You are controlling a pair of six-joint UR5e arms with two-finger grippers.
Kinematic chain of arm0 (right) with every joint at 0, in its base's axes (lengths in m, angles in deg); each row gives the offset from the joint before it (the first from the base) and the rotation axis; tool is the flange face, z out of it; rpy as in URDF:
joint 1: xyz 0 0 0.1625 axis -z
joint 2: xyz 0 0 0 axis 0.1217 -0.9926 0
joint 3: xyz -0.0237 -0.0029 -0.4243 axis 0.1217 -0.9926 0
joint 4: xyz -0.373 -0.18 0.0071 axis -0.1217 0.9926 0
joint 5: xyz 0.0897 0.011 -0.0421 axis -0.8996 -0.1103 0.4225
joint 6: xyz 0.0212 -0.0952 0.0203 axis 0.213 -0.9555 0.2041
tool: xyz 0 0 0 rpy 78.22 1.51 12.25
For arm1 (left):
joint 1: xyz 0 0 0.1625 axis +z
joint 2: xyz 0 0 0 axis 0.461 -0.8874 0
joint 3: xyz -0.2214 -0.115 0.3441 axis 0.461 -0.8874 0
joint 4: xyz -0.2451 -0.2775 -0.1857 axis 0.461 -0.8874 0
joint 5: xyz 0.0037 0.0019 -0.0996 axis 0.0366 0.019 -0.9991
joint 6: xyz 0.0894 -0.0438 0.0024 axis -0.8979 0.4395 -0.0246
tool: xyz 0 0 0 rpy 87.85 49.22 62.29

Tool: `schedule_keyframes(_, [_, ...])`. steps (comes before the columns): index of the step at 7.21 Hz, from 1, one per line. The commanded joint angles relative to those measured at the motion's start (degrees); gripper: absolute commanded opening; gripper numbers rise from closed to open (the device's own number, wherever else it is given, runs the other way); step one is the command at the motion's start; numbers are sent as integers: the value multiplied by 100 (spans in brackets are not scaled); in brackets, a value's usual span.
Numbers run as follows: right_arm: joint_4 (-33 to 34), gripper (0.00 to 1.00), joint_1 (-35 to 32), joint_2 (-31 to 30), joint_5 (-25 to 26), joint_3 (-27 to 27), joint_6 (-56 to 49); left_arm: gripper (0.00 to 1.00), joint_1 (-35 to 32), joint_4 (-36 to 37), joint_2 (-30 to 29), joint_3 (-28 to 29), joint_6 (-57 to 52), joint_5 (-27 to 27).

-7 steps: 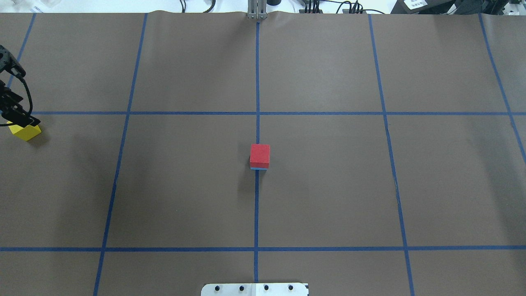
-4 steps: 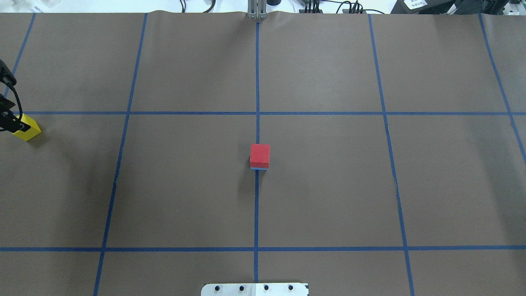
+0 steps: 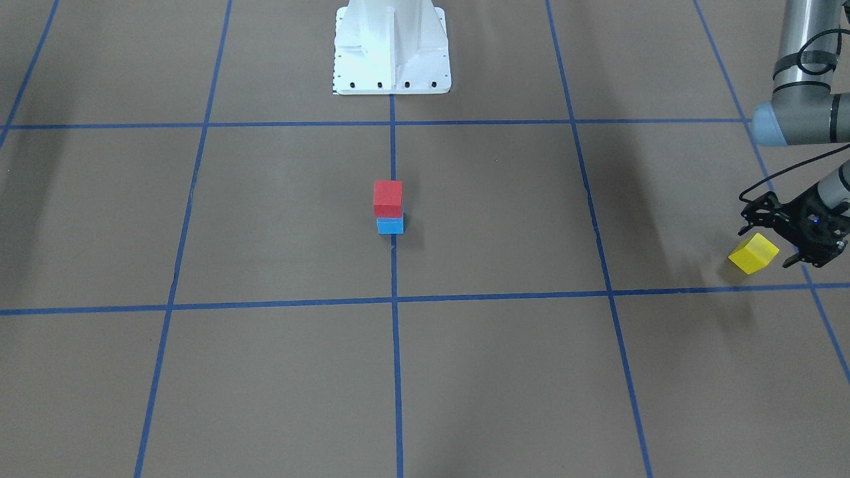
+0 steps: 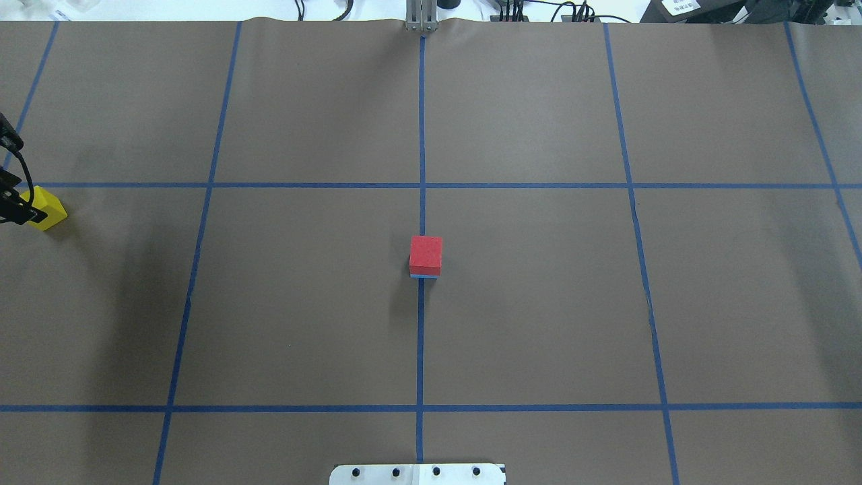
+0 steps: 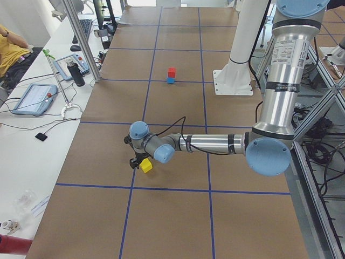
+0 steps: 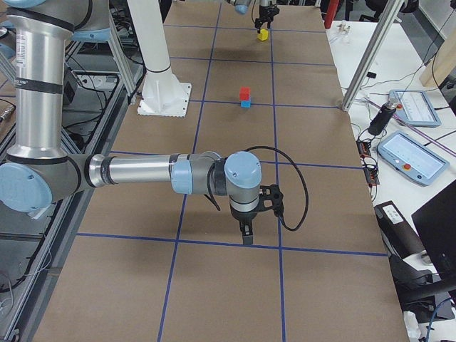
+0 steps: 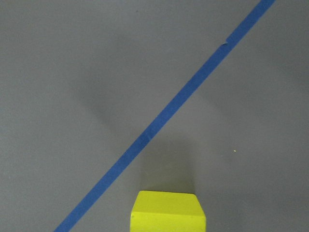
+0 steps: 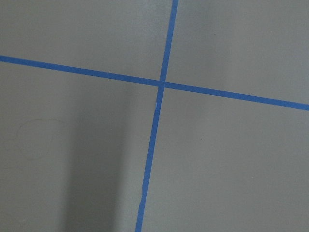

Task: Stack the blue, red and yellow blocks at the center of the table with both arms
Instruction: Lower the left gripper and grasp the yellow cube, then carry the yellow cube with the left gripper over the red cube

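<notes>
A red block [image 3: 388, 198] sits on a blue block [image 3: 390, 226] at the table's center, also seen in the overhead view [image 4: 425, 252]. A yellow block [image 3: 753, 254] rests on the table at the far left edge of the overhead view [image 4: 48, 207] and at the bottom of the left wrist view [image 7: 168, 212]. My left gripper [image 3: 765, 247] is open, its fingers spread close over and beside the yellow block, not closed on it. My right gripper [image 6: 246, 231] shows only in the exterior right view, well above bare table; it is open.
The white robot base [image 3: 392, 50] stands at the table's near edge. Blue tape lines [image 8: 161, 84] grid the brown table. Side benches with tablets [image 5: 32, 98] and a metal post [image 6: 363, 57] border the table's far side.
In the overhead view my left gripper has slid left, off the yellow block, uncovering more of it. The block and the red-on-blue stack have not moved.
</notes>
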Motion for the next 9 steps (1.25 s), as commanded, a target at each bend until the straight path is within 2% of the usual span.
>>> schedule_keyframes(1, [-9,100,-2,0,0,0,0,90,20,-485,-7,311,209,18])
schedule_keyframes(2, [-44,100,6,0,0,0,0,28,20,-549,2,321,383,19])
schedule_keyframes(3, [-44,100,-2,0,0,0,0,0,20,-567,-7,260,489,10])
schedule_keyframes(4, [-44,100,-2,0,0,0,0,0,11,-663,2,164,542,-16])
schedule_keyframes(6, [-44,100,-2,0,0,9,9,0,11,-262,-42,-520,1303,-243])
schedule_keyframes(8, [-44,100,-2,0,0,9,9,0,29,1322,-295,-1947,2451,-202])
schedule_keyframes(9, [-44,100,-2,0,0,9,9,0,133,2228,-645,-2538,2955,-192])
